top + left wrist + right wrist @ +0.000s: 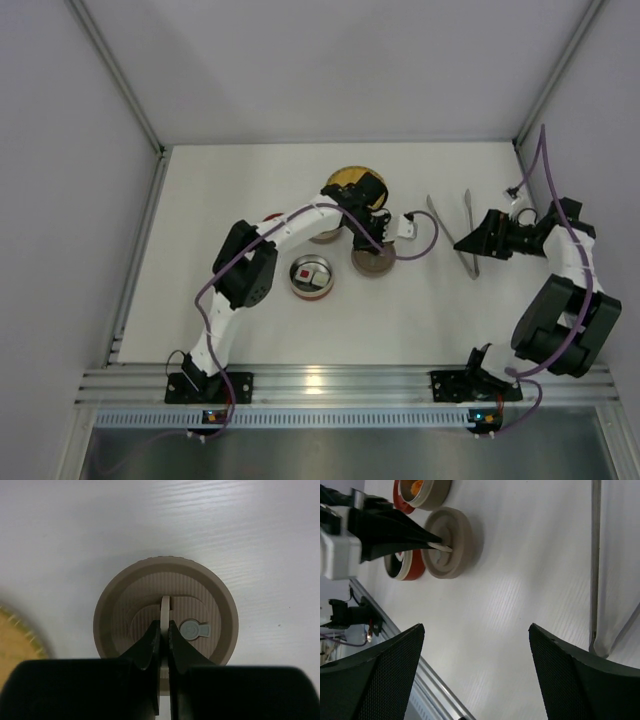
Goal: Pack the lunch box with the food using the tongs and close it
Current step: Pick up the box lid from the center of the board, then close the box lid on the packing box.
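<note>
Food (309, 272) sat in a red-walled bowl (294, 281) just beside the left gripper (164, 635), whose fingers were clamped shut on the upright tab (165, 607) of the beige lid (150, 585). The tongs (594, 555) lay untouched just ahead of the right gripper (476, 635), which was spread wide and empty.

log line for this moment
left gripper: shut on round beige lid tab | right gripper: open, near slim silver metal tongs

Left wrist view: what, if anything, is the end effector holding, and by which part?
The left end effector pinches the round beige lid by its thin upright centre tab.
</note>
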You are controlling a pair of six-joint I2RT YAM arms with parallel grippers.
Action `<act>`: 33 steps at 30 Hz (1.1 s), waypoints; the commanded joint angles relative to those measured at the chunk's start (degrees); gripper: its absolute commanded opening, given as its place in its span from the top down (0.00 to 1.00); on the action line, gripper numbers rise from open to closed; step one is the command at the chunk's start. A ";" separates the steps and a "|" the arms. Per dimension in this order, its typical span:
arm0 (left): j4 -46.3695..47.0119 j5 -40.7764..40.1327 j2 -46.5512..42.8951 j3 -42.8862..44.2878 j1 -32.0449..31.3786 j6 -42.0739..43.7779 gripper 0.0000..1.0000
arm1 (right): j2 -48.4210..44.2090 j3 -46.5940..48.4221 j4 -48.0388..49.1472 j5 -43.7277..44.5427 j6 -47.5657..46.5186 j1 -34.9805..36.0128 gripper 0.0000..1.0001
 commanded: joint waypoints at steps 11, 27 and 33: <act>4.95 -52.76 -23.83 -0.20 2.32 -59.39 1.00 | -10.34 -2.91 12.68 6.85 6.28 -0.88 0.14; -1.84 -48.30 -16.89 2.35 9.96 -87.35 1.00 | -9.99 -4.40 14.44 9.66 6.72 -0.88 0.15; 4.05 -42.23 -13.29 0.24 13.47 -91.31 1.00 | -8.41 -4.32 14.97 9.32 7.43 -0.88 0.15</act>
